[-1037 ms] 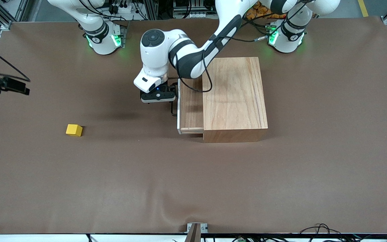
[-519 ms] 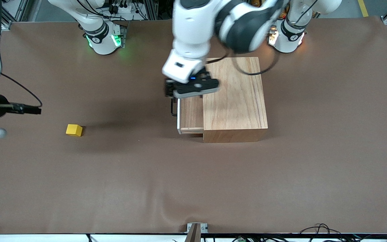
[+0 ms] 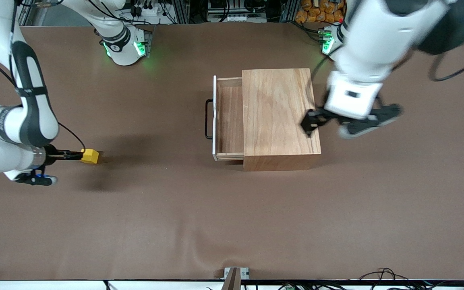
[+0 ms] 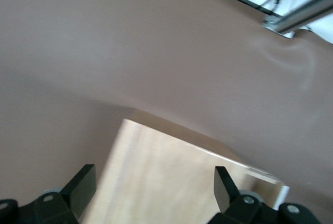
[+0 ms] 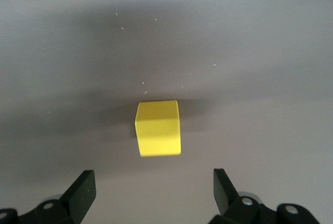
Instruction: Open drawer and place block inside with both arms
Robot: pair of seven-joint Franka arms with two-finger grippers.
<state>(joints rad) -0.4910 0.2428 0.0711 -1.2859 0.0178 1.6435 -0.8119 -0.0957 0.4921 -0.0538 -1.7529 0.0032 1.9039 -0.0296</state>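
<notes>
The yellow block [image 3: 89, 156] lies on the brown table toward the right arm's end. My right gripper [image 3: 65, 153] hangs low beside it, open and empty. In the right wrist view the block [image 5: 158, 128] lies just ahead of the open gripper [image 5: 151, 193], not between the fingers. The drawer [image 3: 229, 117] of the light wood box [image 3: 280, 112] is pulled partly out and is empty inside, with its white front and black handle [image 3: 208, 119] facing the right arm's end. My left gripper [image 3: 349, 123] is open and empty over the box's edge at the left arm's end. The left wrist view shows the box top [image 4: 171, 182] under the gripper [image 4: 153, 193].
The two green-lit arm bases [image 3: 125, 46] [image 3: 330, 42] stand along the table's edge farthest from the front camera. A metal bracket [image 3: 236, 274] and cables sit at the edge nearest that camera. The brown cloth is slightly wrinkled there.
My left gripper left the drawer handle, rose and swung across the box toward the left arm's end. My right arm came down beside the block. The drawer stayed open.
</notes>
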